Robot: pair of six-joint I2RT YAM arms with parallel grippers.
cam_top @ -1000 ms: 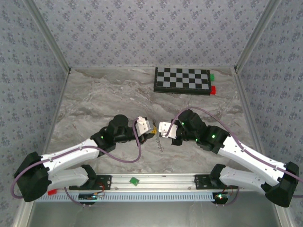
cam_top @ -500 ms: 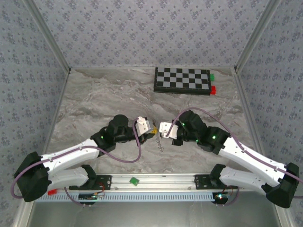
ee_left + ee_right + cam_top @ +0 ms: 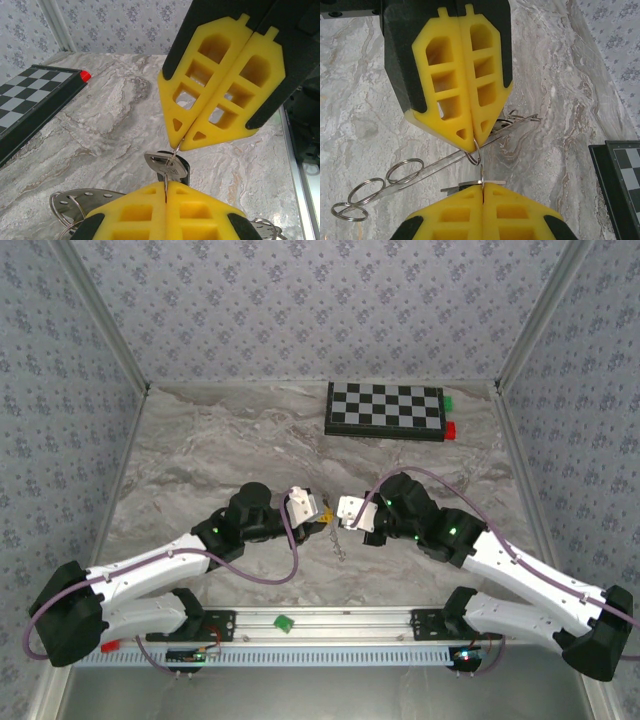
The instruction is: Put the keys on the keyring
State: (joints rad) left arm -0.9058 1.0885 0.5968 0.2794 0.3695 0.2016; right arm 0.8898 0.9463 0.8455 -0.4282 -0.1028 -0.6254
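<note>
Looking over a grey-veined marble worktop [image 3: 220, 440] boxed in by floral-papered walls [image 3: 300, 300]. Seeing a checkerboard [image 3: 385, 410] lying flat at the far right, a green block [image 3: 449, 402] and a red block [image 3: 452, 429] sitting just beside its right edge. Noticing another small green cube [image 3: 284, 622] resting on the metal rail [image 3: 340, 620] along the near edge.

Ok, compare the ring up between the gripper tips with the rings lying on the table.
The raised ring sits up off the table, seen nearly edge-on; the loose rings lie flat on it, seen as open loops. The raised ring is single; the loose rings are several, strung in a row. Both are thin silver wire.
</note>
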